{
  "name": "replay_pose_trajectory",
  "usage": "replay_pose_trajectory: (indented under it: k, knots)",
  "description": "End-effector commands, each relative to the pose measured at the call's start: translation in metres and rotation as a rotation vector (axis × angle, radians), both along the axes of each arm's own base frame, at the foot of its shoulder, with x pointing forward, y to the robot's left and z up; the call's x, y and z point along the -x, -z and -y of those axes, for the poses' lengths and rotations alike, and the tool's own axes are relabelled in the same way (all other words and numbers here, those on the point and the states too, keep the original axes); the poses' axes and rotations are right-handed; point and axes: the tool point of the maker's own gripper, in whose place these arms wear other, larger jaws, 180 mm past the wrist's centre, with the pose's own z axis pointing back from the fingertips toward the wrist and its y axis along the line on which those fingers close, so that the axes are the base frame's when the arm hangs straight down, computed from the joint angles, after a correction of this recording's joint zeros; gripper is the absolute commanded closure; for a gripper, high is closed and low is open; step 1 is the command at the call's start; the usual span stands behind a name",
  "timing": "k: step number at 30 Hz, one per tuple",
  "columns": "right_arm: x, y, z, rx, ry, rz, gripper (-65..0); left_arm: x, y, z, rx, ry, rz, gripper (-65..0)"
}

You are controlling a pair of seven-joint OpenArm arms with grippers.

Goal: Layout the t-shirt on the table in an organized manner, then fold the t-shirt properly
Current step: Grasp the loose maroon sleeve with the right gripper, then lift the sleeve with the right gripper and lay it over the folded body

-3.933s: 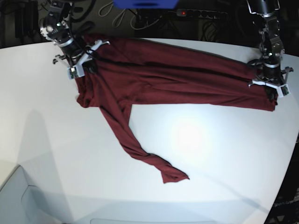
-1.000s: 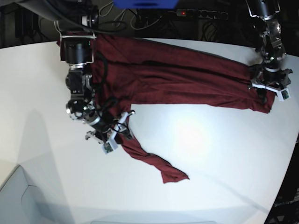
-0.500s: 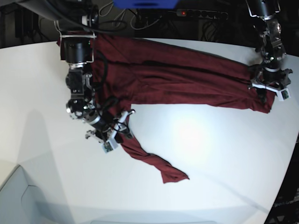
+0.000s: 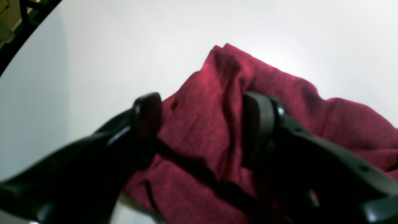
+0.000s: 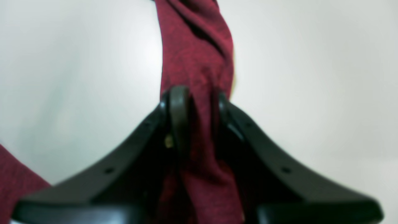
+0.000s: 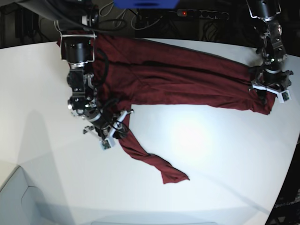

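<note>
The dark maroon t-shirt [image 6: 178, 79] lies stretched across the far half of the white table [image 6: 211, 154], with one long sleeve [image 6: 150, 161] trailing toward the front. My right gripper [image 6: 115, 133], at the left of the base view, is low over the upper part of that sleeve. In the right wrist view it [image 5: 199, 102] is closing on the sleeve's fabric [image 5: 199, 46]. My left gripper [image 6: 268, 93] rests on the shirt's right end. The left wrist view shows it [image 4: 202, 121] open, its fingers wide apart with bunched cloth [image 4: 342, 124] between and below them.
A power strip [image 6: 201, 14] and cables lie behind the table's far edge, beside a blue object [image 6: 145, 3]. The table's curved edge runs along the right side [image 6: 293, 154] and the front left corner [image 6: 18, 173].
My right gripper has moved from the shirt's far left corner toward the front and down to the sleeve; its fingers are now closing. The left arm has not moved.
</note>
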Motion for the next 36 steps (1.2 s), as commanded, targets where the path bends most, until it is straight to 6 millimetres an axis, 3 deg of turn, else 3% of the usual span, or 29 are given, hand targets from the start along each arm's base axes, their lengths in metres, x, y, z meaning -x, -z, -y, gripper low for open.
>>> replay_pose_trajectory:
  k: [1,7,14,18,24,36]
  knots:
    - [-0.016,-0.022,0.0,-0.023,0.006,0.069,-8.0,-0.007,-0.011,-0.005,-0.023,0.008,0.029,-38.4]
    - [-0.017,-0.025,0.0,-0.022,0.006,0.078,0.0,-0.007,-0.011,-0.004,-0.021,0.007,0.029,-38.4]
    - [-0.016,-0.075,0.004,-0.001,0.007,0.229,0.0,-0.007,-0.011,-0.004,-0.02,0.007,0.029,-38.4]
    - [-0.002,-0.106,-0.009,-0.011,-0.006,0.32,0.0,-0.007,-0.011,-0.004,-0.02,0.007,0.029,-38.4]
    - [0.046,-0.128,-0.047,-0.012,-0.111,0.39,0.0,-0.007,-0.012,-0.005,-0.021,0.004,0.031,-38.4]
    - [0.151,-0.182,-0.142,-0.151,-0.364,0.486,0.0,-0.013,-0.017,-0.005,-0.022,0.005,0.047,-38.5]
